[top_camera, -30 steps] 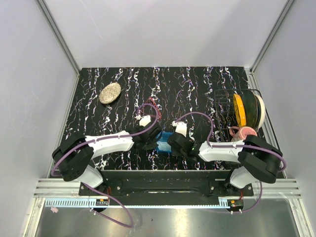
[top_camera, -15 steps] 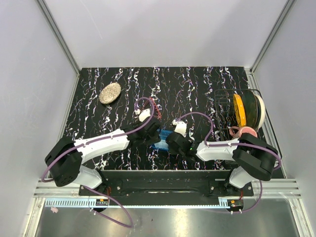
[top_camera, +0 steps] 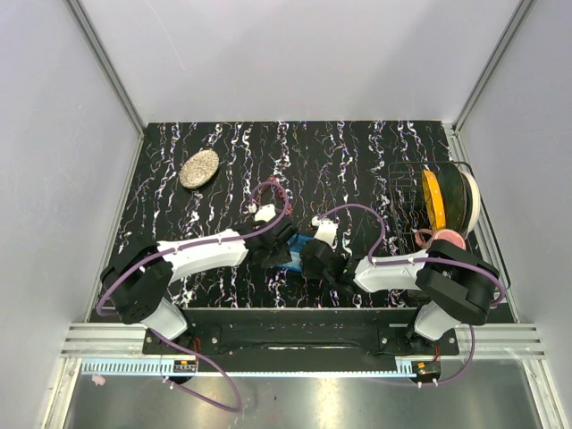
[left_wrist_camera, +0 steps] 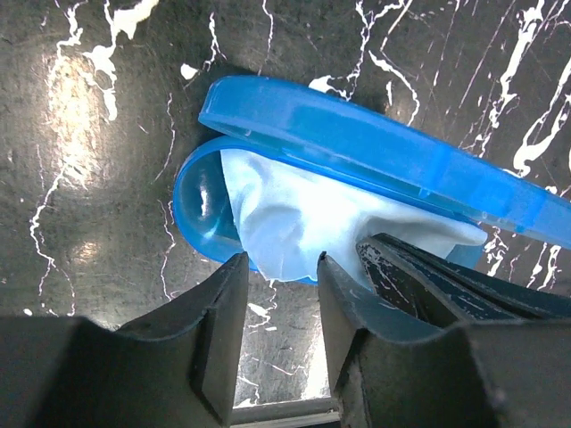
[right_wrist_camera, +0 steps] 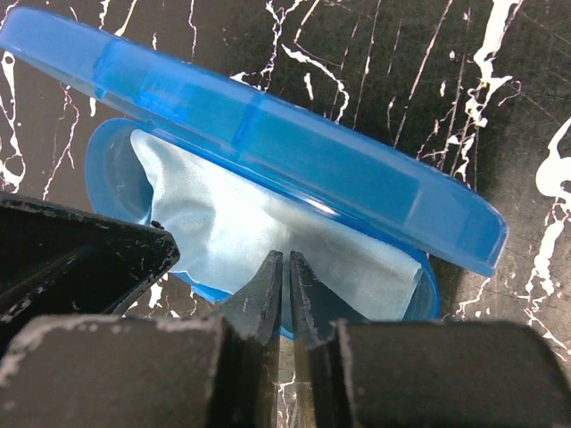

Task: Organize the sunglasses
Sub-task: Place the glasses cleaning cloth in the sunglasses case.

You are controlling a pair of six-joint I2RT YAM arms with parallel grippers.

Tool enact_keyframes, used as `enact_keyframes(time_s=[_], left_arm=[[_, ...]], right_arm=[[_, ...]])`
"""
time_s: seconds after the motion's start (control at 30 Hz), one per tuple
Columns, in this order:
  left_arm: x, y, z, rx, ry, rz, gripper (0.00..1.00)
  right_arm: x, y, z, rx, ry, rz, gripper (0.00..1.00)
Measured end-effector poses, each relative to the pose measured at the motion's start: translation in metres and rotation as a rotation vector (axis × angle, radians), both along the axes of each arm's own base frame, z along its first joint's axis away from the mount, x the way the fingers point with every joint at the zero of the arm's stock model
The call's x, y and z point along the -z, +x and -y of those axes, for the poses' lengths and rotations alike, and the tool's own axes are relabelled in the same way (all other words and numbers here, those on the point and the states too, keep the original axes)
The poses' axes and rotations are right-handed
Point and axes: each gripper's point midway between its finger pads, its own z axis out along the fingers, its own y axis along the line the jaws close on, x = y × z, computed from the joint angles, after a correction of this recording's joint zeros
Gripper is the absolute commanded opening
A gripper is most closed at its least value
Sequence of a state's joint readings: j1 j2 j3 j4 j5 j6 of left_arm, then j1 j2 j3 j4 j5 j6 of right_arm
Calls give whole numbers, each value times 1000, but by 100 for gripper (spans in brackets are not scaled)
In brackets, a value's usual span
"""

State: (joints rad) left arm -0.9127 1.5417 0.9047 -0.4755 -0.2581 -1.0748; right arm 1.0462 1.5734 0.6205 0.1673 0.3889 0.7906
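Marbled table (right_wrist_camera: pixel 500 89): cloth (right_wrist_camera: pixel 232 232) fills case (right_wrist_camera: pixel 268 125) at right tool (right_wrist_camera: pixel 285 259)

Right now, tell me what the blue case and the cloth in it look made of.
The blue case: probably hard plastic, glossy and translucent; light glints off its lid. The cloth: likely thin soft fabric, pale blue, matte; it lies in folds and creases.

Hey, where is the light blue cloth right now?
The light blue cloth lies inside the half-open glossy blue hard case, front-centre on the black table in the top view, between the left gripper and right gripper.
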Motion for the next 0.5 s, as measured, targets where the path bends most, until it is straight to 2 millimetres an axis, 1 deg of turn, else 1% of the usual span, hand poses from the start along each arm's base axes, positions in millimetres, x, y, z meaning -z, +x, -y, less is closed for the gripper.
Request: enact_keyframes(time_s=[0.1, 0.2, 0.37, 0.5], left_arm=[[0, 3, -2, -8, 18, -7, 48], [-3, 8, -3, -16, 33, -10, 49], [-5, 17, -3, -14, 54, -17, 47], [1, 19, -10, -11, 88, -37, 46]], right_arm=[[1, 0, -1, -3, 6, -1, 12], [1, 0, -3, -5, 14, 1, 12], [1, 2, -6, -4, 26, 5, 12], [1, 2, -6, -1, 32, 6, 12]])
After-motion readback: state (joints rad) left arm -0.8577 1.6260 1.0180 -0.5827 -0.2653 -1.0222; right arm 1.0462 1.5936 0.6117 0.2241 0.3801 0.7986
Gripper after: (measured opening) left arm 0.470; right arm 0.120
